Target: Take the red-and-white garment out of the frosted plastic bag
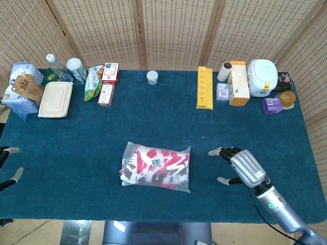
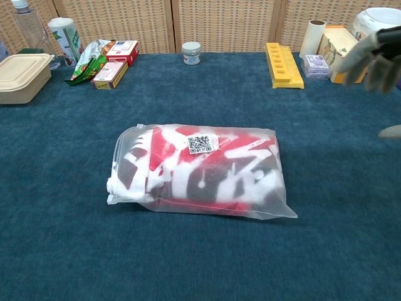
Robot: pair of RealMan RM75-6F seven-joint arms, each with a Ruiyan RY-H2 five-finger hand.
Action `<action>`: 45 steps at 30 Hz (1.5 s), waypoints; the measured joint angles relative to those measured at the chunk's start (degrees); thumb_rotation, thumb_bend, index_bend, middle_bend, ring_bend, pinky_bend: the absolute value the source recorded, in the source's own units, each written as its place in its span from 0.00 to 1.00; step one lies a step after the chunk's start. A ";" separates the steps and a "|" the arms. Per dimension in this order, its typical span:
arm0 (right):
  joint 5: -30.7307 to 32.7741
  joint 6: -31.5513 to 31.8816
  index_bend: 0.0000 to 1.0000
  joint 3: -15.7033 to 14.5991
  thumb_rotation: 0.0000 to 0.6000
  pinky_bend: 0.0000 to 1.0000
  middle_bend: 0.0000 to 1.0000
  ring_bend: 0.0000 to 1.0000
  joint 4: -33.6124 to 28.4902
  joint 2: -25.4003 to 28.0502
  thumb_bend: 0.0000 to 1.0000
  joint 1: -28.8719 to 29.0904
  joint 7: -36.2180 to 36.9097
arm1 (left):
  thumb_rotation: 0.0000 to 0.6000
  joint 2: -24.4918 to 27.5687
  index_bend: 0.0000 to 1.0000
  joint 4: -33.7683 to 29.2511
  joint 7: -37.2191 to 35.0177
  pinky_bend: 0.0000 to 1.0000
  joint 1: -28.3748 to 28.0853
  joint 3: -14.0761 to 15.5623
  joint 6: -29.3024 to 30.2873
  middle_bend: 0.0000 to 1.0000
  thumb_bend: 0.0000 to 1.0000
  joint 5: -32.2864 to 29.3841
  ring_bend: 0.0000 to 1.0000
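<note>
- Dark teal carpeted table (image 1: 76, 148), woven wicker screens (image 1: 173, 30) behind it.
- Near edge, far left: left hand (image 1: 6, 168) barely in frame at the table's edge, only pale fingertips visible; they look apart, nothing in them.
- Near centre: frosted plastic bag (image 1: 156, 166) lies flat on the table, red-and-white garment (image 2: 207, 169) mostly inside, QR sticker (image 2: 202, 143) on top. Bag's zip end faces left in the chest view.
- Right of the bag, clear of it: right hand (image 1: 240, 166) hovers over the table, fingers spread and pointing toward the bag, holding nothing. Chest view catches it blurred at the right edge.
- Far left: beige lunch box (image 1: 55, 99), blue-and-white bag (image 1: 20, 87), water bottle (image 1: 55, 66), white canister (image 1: 76, 69), green snack packet (image 1: 93, 81), two red-and-white boxes (image 1: 108, 81).
- Far centre: small white jar (image 1: 152, 77).
- Far right: yellow holed tray (image 1: 205, 87), paper roll (image 1: 225, 71), orange-and-white box (image 1: 238, 82), white rice cooker (image 1: 262, 76), purple pack (image 1: 272, 105).
</note>
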 measured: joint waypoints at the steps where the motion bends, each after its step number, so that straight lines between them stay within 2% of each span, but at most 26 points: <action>1: -0.12 -1.19 0.22 0.19 1.00 0.37 0.32 0.37 -0.36 -0.48 0.08 1.05 -0.17 | 1.00 0.21 0.33 -0.03 0.03 0.35 0.02 -0.13 0.09 0.35 0.24 -0.13 0.28; 5: 0.71 -7.46 0.13 1.13 1.00 0.29 0.24 0.28 -2.03 -2.97 0.05 5.54 -2.79 | 1.00 1.22 0.33 -0.13 0.02 0.35 -0.05 -0.69 0.04 0.35 0.24 -0.88 0.28; 11: 5.57 -14.75 0.00 2.27 1.00 0.24 0.12 0.18 -3.85 -7.31 0.04 9.05 -12.54 | 1.00 1.82 0.33 0.08 -0.30 0.34 -0.69 -1.26 -0.36 0.35 0.24 -0.95 0.28; 20: 14.60 -19.39 0.00 3.57 1.00 0.20 0.06 0.14 -3.49 -15.17 0.04 12.18 -29.12 | 1.00 2.04 0.33 0.26 -1.01 0.34 -1.20 -1.23 -1.25 0.35 0.24 -0.90 0.28; 25: 19.69 -19.90 0.00 4.13 1.00 0.20 0.06 0.14 -0.27 -20.54 0.04 13.69 -37.29 | 1.00 1.95 0.33 0.40 -1.52 0.35 -1.02 -0.95 -1.25 0.35 0.24 -0.92 0.28; 30: 22.41 -20.11 0.00 4.95 1.00 0.19 0.06 0.14 4.39 -23.82 0.04 15.72 -41.69 | 1.00 1.95 0.33 0.50 -1.75 0.34 -0.75 -0.80 -1.16 0.35 0.24 -1.19 0.28; 38: 24.17 -20.07 0.00 7.47 1.00 0.18 0.08 0.15 10.16 -24.61 0.03 19.01 -43.50 | 1.00 1.82 0.33 0.84 -1.84 0.34 -0.65 -0.83 -1.29 0.35 0.24 -1.72 0.28; 41: 25.06 -21.35 0.00 7.91 1.00 0.18 0.08 0.16 9.40 -23.02 0.03 19.94 -43.78 | 1.00 1.72 0.33 0.88 -1.88 0.34 -0.76 -0.84 -1.44 0.35 0.24 -1.71 0.28; 45: 26.48 -24.93 0.00 8.32 1.00 0.14 0.10 0.16 4.88 -19.13 0.04 21.50 -43.43 | 1.00 1.52 0.33 1.04 -1.92 0.34 -1.08 -0.87 -1.95 0.35 0.24 -1.78 0.28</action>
